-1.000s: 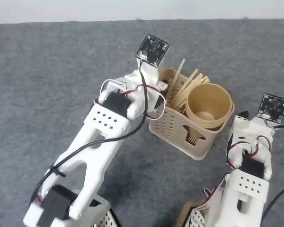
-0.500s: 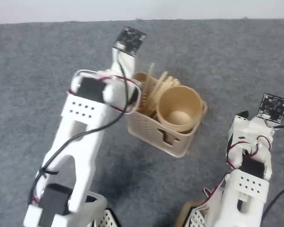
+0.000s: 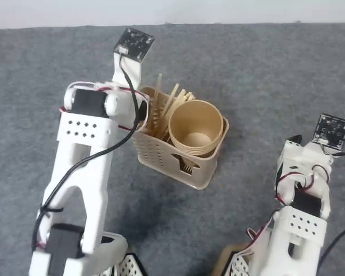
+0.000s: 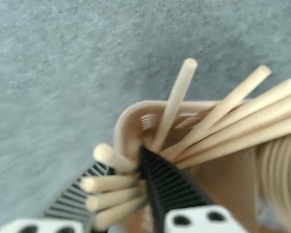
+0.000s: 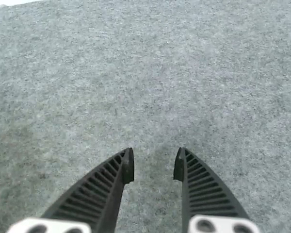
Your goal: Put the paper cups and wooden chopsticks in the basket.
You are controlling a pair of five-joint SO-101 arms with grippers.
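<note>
Grey carpet is covering the desk (image 3: 264, 86); the left hand (image 4: 121, 162), clamped on the rim of the basket (image 3: 167, 164), is dragging it leftward to mid-frame, paper cups (image 3: 195, 129) and chopsticks (image 3: 167, 103) riding inside, so loading looks done; the right hand (image 5: 153, 167) is hanging open, empty

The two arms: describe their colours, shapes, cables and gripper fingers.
Both the left arm and right arm have white shells with rows of small holes, black motor blocks at the joints, and red, black and white cables. Each carries a square black camera board. The left gripper and right gripper have black ribbed, tapering fingers on white mounts.
</note>
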